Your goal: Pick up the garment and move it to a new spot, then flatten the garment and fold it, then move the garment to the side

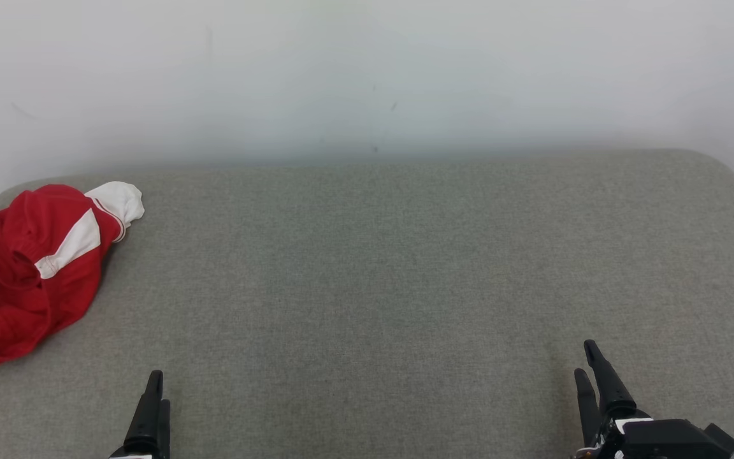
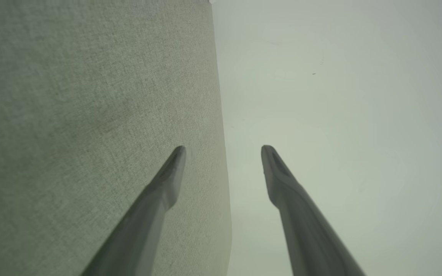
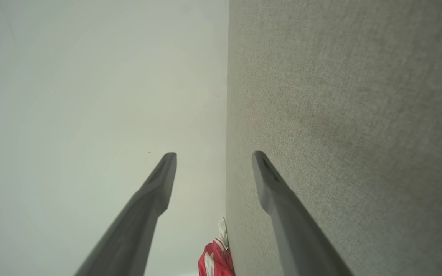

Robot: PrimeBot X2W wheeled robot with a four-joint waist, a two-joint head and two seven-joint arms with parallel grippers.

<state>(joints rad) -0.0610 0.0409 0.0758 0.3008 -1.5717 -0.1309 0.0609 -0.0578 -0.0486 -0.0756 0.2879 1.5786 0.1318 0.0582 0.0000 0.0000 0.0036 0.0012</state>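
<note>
The garment [image 1: 23, 268] is red with white stripes and a white sleeve end, lying crumpled at the far left of the grey cushioned surface [image 1: 373, 268]. My left gripper [image 1: 153, 389] is low at the bottom left, well to the right of the garment and apart from it, fingers spread in the left wrist view [image 2: 223, 151] with nothing between them. My right gripper [image 1: 587, 360] is at the bottom right, far from the garment, open and empty [image 3: 213, 157]. A small part of the garment [image 3: 215, 262] shows between the right fingers, far off.
A plain white wall [image 1: 367, 76] rises behind the surface. The surface's rounded right corner [image 1: 733, 175] drops off near a dark strip of floor. The broad middle of the cushion lies between the two grippers.
</note>
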